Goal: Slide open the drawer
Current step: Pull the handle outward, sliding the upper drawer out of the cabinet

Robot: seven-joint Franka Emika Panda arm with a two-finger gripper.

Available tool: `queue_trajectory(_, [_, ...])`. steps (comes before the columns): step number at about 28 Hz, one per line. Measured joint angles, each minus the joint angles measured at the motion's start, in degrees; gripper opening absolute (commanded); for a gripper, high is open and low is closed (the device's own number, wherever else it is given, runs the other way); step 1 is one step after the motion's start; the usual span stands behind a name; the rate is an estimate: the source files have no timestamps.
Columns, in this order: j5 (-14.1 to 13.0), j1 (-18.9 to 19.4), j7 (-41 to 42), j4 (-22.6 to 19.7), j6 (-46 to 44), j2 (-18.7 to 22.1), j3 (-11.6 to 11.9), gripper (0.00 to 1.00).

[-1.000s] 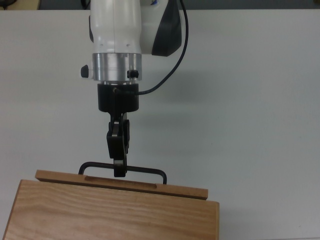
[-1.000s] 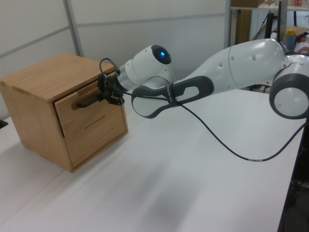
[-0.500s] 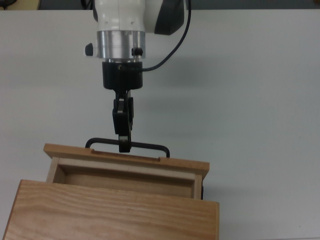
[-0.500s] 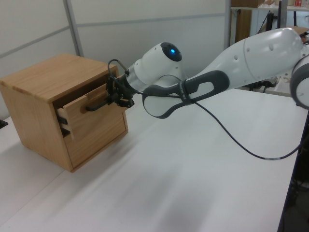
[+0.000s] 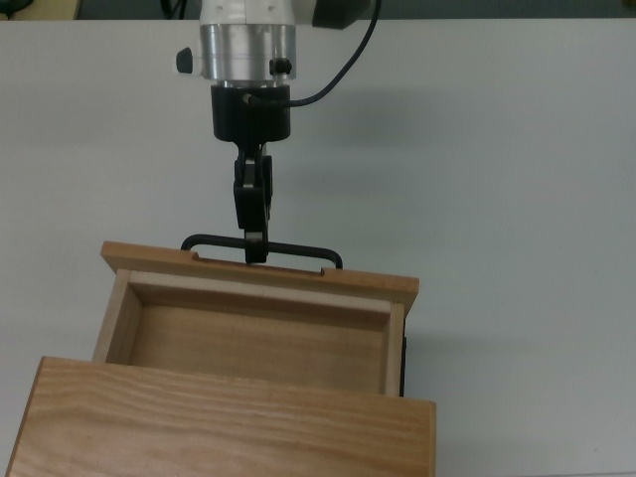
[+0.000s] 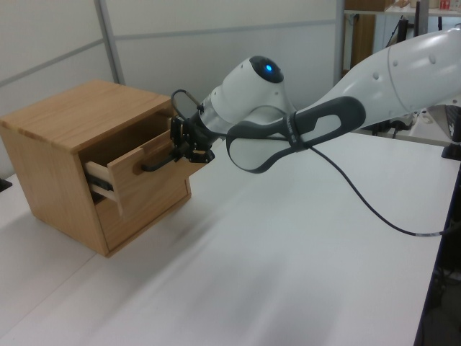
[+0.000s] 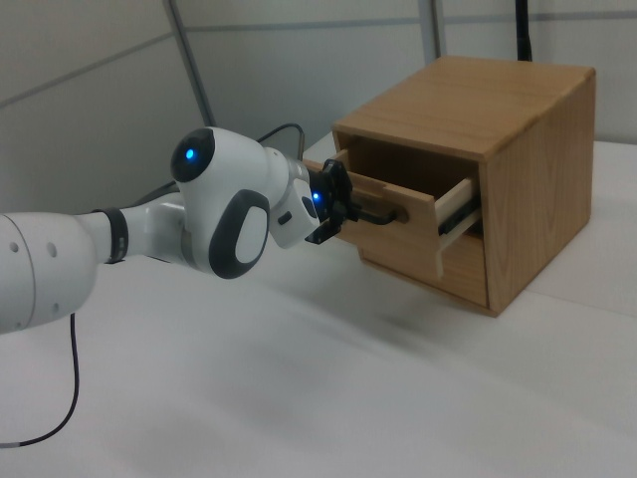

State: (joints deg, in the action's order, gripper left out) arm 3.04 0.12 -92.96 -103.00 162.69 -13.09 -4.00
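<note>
Light wooden drawer (image 5: pixel 260 320) — partly open, gripper (image 5: pixel 256 248) clamping its black handle (image 5: pixel 298 248).

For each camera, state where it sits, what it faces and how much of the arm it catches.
Top view: overhead, looking down on the open drawer; wrist and gripper on the handle.
Left view: across the table, cabinet on the left view's left; arm shows.
Right view: opposite side, cabinet right; arm shows.
All share drawer and gripper.

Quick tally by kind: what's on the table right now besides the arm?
Wooden cabinet: 1
Drawer, pulled partly out, empty: 1
Black bar handle, gripped by the end effector: 1
Total: 3
</note>
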Motion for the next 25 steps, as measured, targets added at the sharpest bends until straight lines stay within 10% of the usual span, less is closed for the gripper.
queue_trajectory(25, [0.0,0.57,-2.76,-0.01,-25.1,6.64,-2.45,0.0])
